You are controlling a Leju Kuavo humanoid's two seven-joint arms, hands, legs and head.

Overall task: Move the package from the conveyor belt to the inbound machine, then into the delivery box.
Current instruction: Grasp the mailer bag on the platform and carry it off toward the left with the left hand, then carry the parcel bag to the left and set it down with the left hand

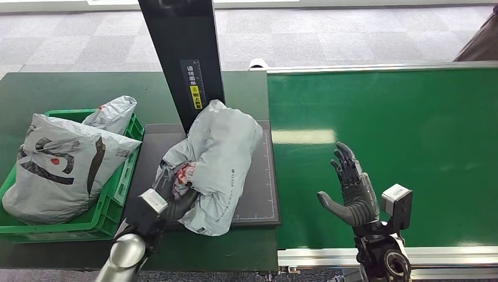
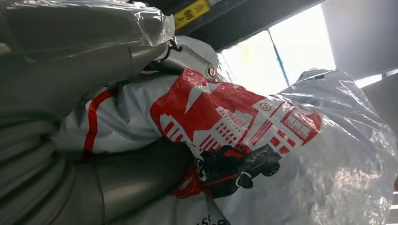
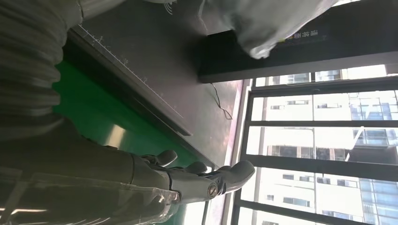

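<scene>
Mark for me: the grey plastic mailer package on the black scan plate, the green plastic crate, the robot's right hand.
grey plastic mailer package [image 1: 220,161], head view, middle of its top face.
green plastic crate [image 1: 120,182], head view, its right side wall.
right hand [image 1: 355,191], head view, back of the open palm above the green belt.

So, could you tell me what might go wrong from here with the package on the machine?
1. The left hand grips only the crumpled near end of the package; the slick film could slip when lifted.
2. The crate already holds two bags heaped above its rim, so a third might slide off.
3. The package leans against the machine's black post and may snag there.
</scene>
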